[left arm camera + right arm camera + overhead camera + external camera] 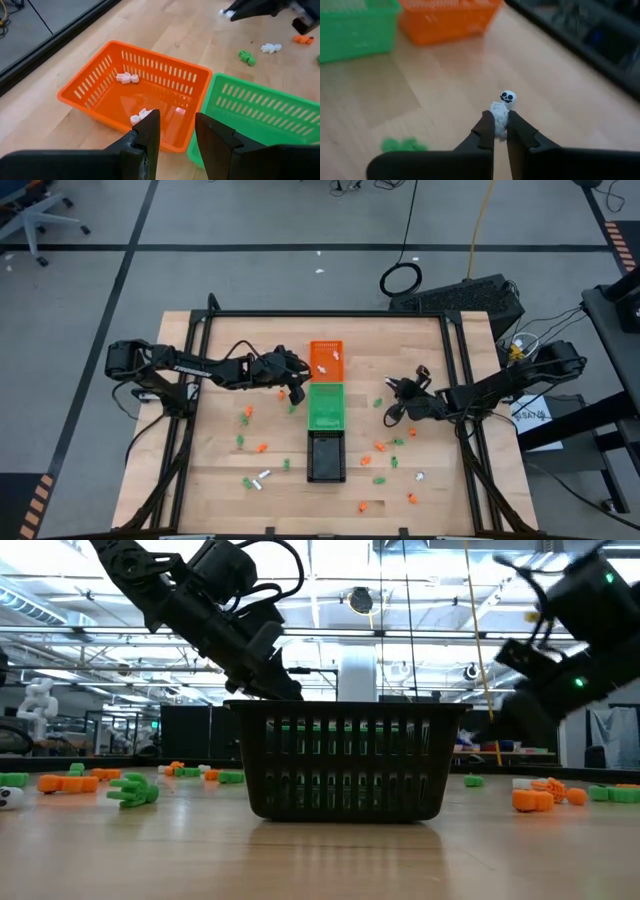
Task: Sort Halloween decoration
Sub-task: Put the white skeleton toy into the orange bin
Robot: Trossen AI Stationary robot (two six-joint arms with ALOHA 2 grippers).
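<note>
Right of the green tray, I have the right gripper pinching 1 white skeleton trinket; left gripper, fingers parted and empty, hovers beside the orange tray.

Robotics lab: wood bench, office chair, floor cables.

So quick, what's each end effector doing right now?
Left end effector: open, holding nothing, hovering by the orange tray.
Right end effector: shut on the white skeleton trinket.
</note>
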